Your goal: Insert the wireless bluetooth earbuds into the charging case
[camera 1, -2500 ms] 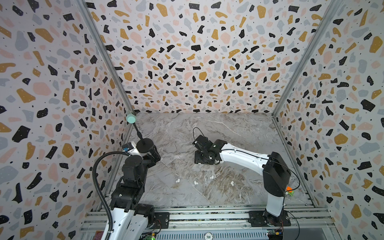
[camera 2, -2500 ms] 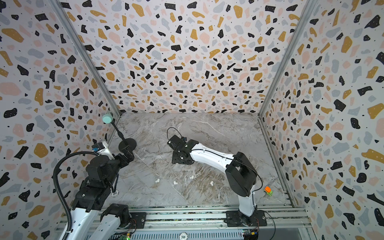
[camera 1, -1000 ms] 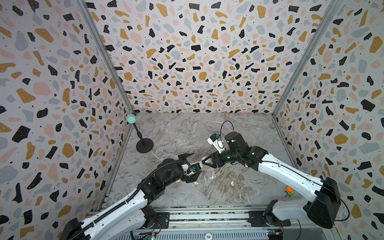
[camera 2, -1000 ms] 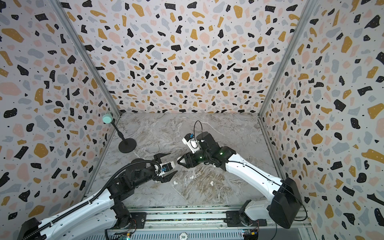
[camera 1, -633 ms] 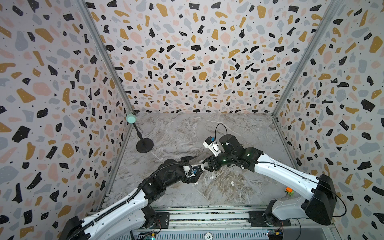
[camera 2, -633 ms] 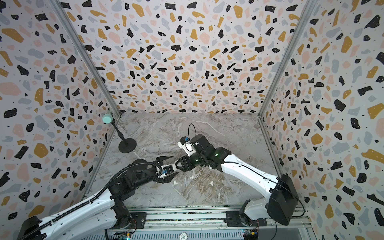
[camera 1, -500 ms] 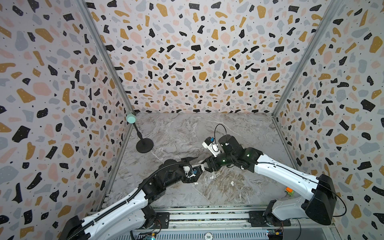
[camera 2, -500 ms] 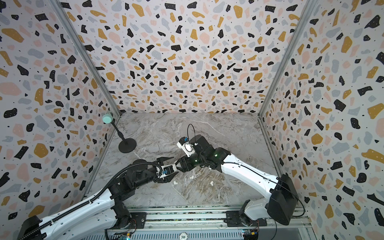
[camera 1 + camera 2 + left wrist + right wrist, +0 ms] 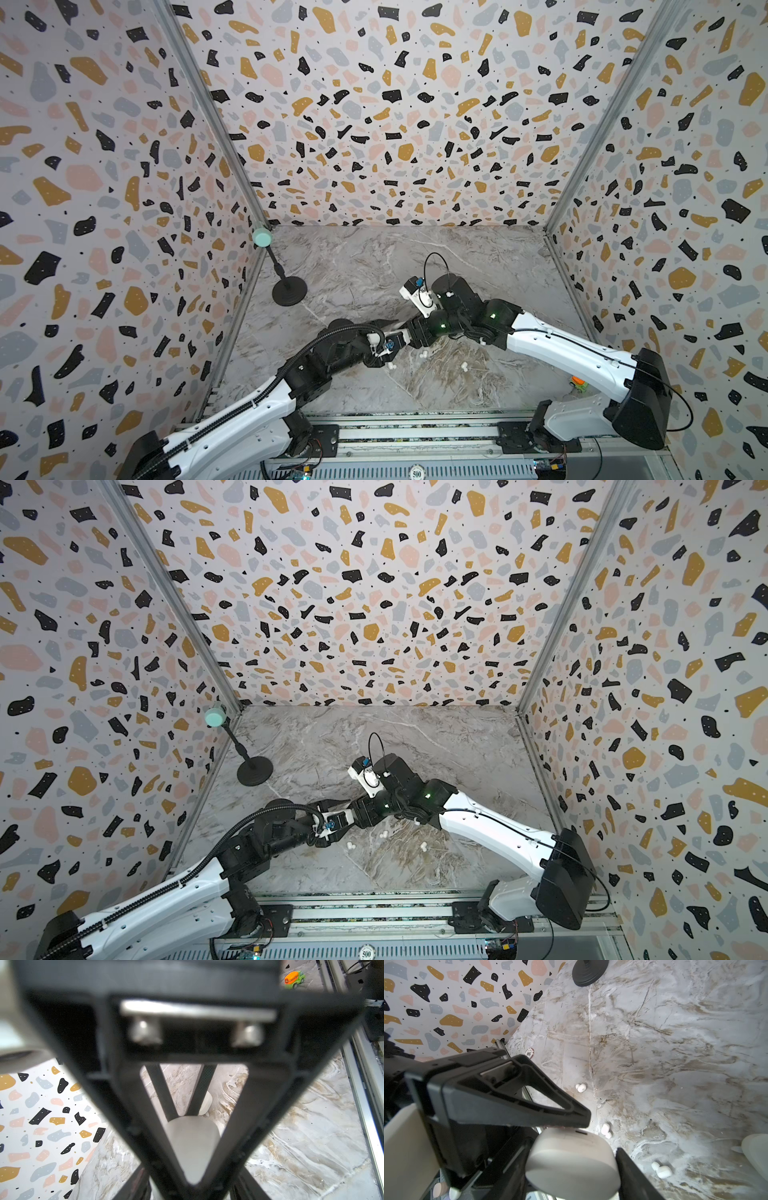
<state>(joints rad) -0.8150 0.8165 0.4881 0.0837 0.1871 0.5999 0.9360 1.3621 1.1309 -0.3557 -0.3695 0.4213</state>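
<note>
1. Wireless bluetooth earbuds (image 9: 581,1087): four visible, tiny glossy white beans with stubby tips, loose on the marble table (image 9: 675,1043) near centre, just nearer than the grippers.
2. Right gripper (image 9: 575,1147): fingers clamped on a white pebble-like charging case (image 9: 571,1159).
3. Left gripper (image 9: 398,330): one finger (image 9: 577,1119) touches that case; whether it grips cannot be told.

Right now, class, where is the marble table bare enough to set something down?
Bare: back of the table, from the black stand to the right wall. Crowded: centre, where left gripper and right gripper meet by the earbuds.
</note>
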